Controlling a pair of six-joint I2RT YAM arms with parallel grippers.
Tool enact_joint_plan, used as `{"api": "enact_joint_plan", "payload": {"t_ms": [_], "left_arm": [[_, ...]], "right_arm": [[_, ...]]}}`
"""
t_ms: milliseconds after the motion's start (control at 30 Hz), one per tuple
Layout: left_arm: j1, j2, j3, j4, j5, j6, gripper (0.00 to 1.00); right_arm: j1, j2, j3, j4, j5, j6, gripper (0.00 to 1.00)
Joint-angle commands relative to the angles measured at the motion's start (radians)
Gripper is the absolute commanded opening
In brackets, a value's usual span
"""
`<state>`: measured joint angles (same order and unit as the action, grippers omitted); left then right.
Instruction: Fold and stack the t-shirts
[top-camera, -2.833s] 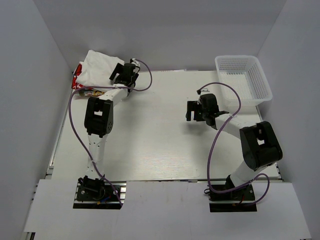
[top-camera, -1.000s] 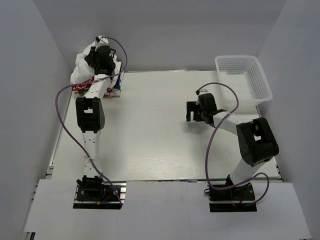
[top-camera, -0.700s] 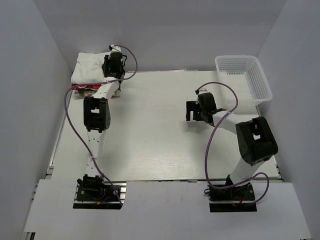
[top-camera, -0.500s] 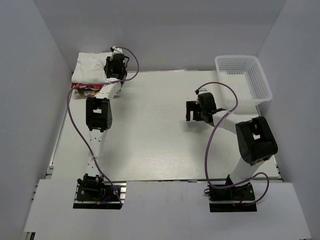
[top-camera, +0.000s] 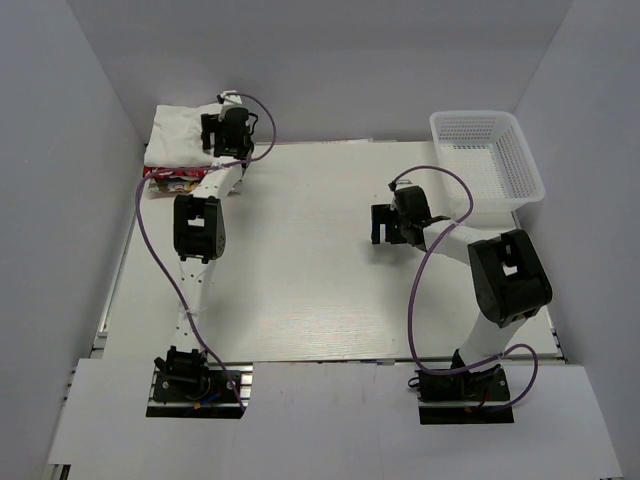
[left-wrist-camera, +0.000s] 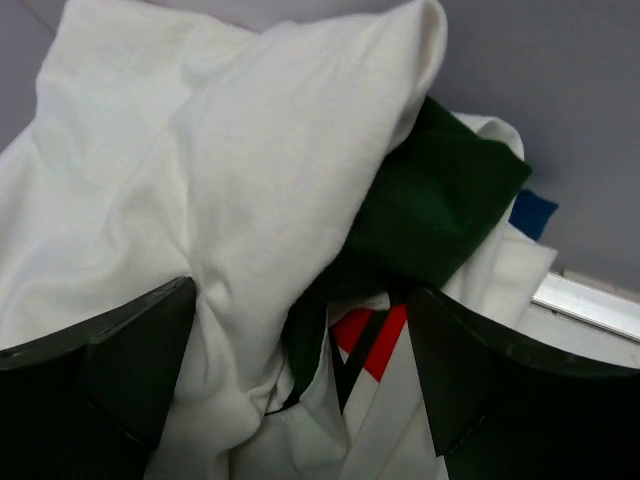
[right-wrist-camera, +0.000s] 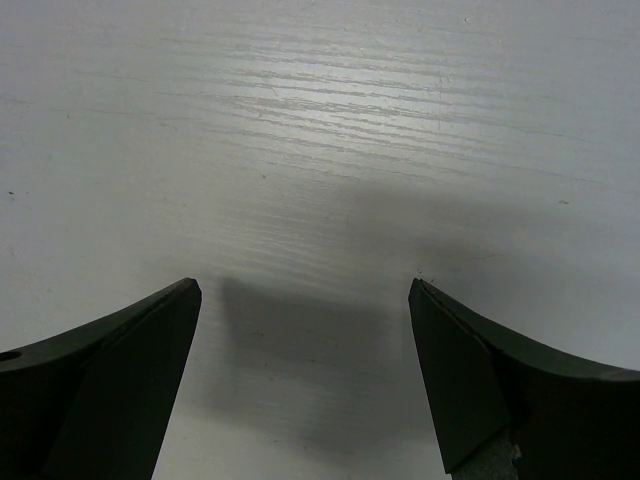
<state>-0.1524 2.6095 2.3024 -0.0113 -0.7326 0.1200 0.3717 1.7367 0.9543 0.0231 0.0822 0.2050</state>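
The t-shirts lie stacked in the table's far left corner. On top is the folded white tee (top-camera: 178, 133) with a dark green sleeve (left-wrist-camera: 430, 210); folded tees with red print (top-camera: 165, 175) peek out beneath. My left gripper (top-camera: 213, 133) sits at the stack's right edge, open. In the left wrist view its jaws (left-wrist-camera: 300, 300) stand wide apart, with the bunched white cloth (left-wrist-camera: 230, 150) and a red print (left-wrist-camera: 375, 335) loose between them. My right gripper (top-camera: 383, 225) hovers open right of the table's middle, over bare table (right-wrist-camera: 320, 120), with nothing between its fingers (right-wrist-camera: 120, 370).
A white mesh basket (top-camera: 490, 160) stands at the far right corner of the table. Grey walls close in the back and both sides, right behind the stack. Purple cables loop off both arms.
My left gripper has closed and then opened again at the stack's right edge, and the white tee now lies flat on the stack. The right arm barely moved.
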Motion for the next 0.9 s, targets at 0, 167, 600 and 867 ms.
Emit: {"api": "enact_joint_plan", "payload": {"t_ms": [0,167,600,867], "left_arm": [[-0.001,-0.087,-0.09,0.001,0.07,-0.028,1.0],[-0.033,-0.218,-0.143,-0.024,0.151,-0.028,1.0],[-0.085,-0.606,-0.21,-0.289,0.701,-0.071,1.0],[-0.085,-1.273,-0.938,-0.303,0.497,-0.394,1.0]], "right_arm": [[0.003,0.0,0.041,-0.006,-0.01,-0.004,0.9],[0.007,-0.026,0.038,-0.009,-0.041,-0.016,0.9],[0.004,-0.19,-0.034,0.034,-0.061,0.048,0.9],[0.001,-0.449,-0.201,0.103,-0.02,0.154,0.9]]}}
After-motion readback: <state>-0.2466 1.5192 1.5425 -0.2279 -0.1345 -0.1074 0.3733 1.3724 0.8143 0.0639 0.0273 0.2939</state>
